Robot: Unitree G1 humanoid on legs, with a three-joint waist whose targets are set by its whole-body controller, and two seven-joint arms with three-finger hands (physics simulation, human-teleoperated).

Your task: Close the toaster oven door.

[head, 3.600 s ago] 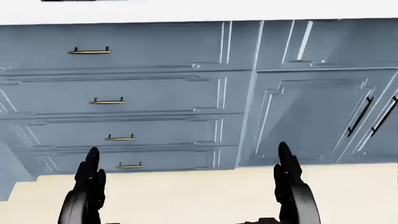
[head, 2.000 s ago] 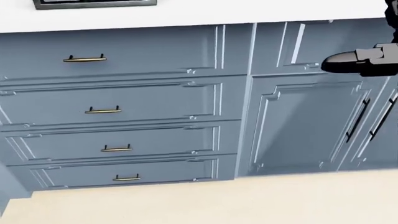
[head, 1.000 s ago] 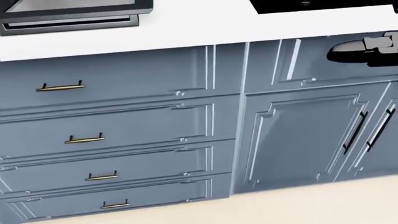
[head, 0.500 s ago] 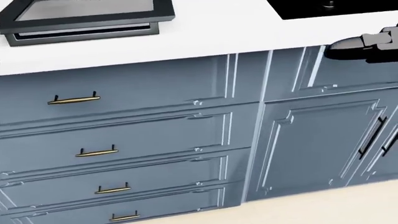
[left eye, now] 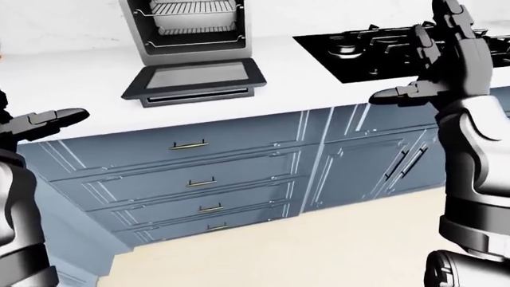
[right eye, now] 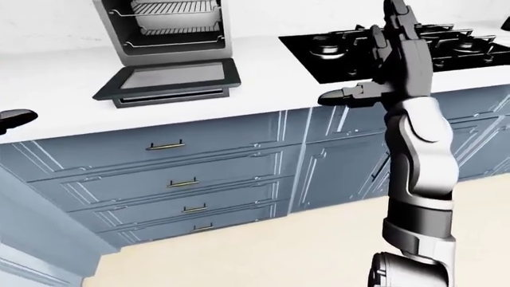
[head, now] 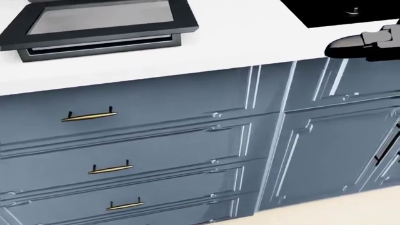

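The toaster oven (left eye: 191, 27) stands on the white counter (left eye: 72, 84) at the top left of the left-eye view, its racks showing. Its glass door (left eye: 195, 78) lies open and flat, hinged down toward me; the head view shows that door (head: 100, 21) at its top left. My right hand (left eye: 414, 60) is raised and open, fingers upward, well to the right of the oven and apart from it. Only its thumb tip (head: 343, 45) shows in the head view. My left hand (left eye: 48, 119) is open at the left edge, below and left of the door.
A black gas cooktop (left eye: 399, 45) is set into the counter right of the oven. Below are blue drawers with brass handles (left eye: 189, 145) and cabinet doors with dark handles (left eye: 402, 164). Beige floor (left eye: 303, 251) lies at the bottom.
The camera has tilted up and moved nearer: counter and open oven door slid down into the head view. Both hands, earlier hanging low, are raised; the right thumb stays at the right edge.
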